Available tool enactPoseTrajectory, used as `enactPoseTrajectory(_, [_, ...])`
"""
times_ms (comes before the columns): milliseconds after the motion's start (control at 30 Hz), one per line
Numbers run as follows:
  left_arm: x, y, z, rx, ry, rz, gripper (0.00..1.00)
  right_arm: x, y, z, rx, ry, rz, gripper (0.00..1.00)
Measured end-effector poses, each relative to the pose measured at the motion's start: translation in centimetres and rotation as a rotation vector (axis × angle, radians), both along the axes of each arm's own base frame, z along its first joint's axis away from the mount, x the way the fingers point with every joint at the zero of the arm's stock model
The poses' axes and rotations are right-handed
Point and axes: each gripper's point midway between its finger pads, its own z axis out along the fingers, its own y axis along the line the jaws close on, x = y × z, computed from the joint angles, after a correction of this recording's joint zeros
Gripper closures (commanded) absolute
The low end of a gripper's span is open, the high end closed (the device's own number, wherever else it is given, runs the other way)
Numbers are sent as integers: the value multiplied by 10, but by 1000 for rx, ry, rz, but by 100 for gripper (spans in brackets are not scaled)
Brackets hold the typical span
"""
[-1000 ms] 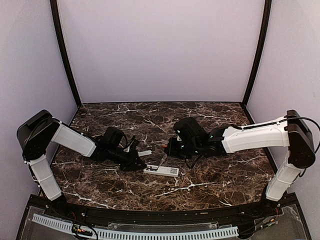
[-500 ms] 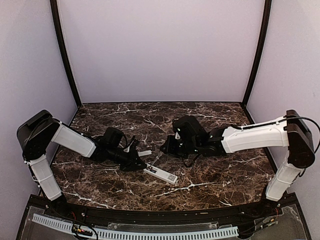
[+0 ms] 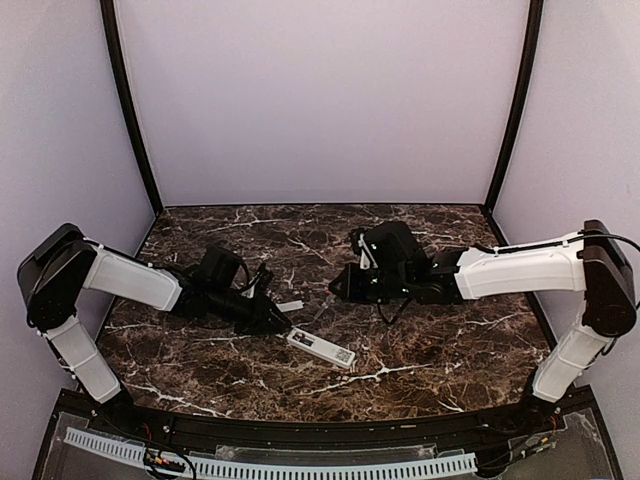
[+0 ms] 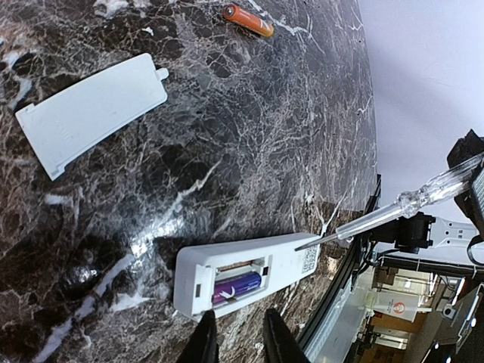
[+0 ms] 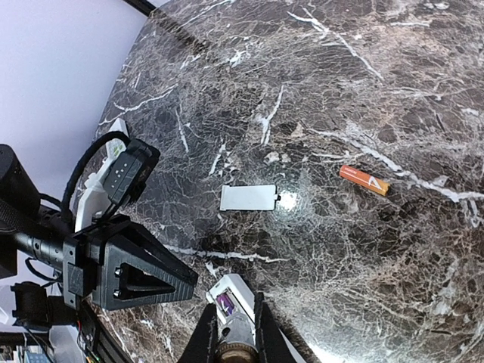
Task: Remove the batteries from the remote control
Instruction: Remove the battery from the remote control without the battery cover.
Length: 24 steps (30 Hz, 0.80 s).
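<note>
Left gripper (image 4: pixel 238 344) slightly parted, empty; right gripper (image 5: pixel 233 336) clamps screwdriver (image 4: pixel 423 193). Lever purple battery (image 4: pixel 237 286) up gently, remote (image 4: pixel 283 257) braced.

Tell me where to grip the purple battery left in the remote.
Across its middle, from above: the purple battery lies flat in the opened remote, and the slot beside it looks empty, so one finger could likely drop in there.

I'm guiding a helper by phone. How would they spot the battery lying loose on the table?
On the marble table, find the white remote with its back open. Near its detached white cover plate lies a small orange cylinder, alone on bare marble; the purple cell sits inside the remote.
</note>
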Motion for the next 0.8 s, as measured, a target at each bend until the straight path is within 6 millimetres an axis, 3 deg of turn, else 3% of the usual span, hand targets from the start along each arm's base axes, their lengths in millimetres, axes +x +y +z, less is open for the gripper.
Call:
enactPoseTrajectory(333, [-1,1,-4,4,27,12,73,-5,10,6,34,-25,134,100])
enactPoseTrajectory(600, [-7,3,-23,27,87,16,73,-9,15,-15,4,5,179,100])
enactPoseTrajectory(800, [-10,3,-28,29,111,16,76,-10,14,-18,-9,1,187,100])
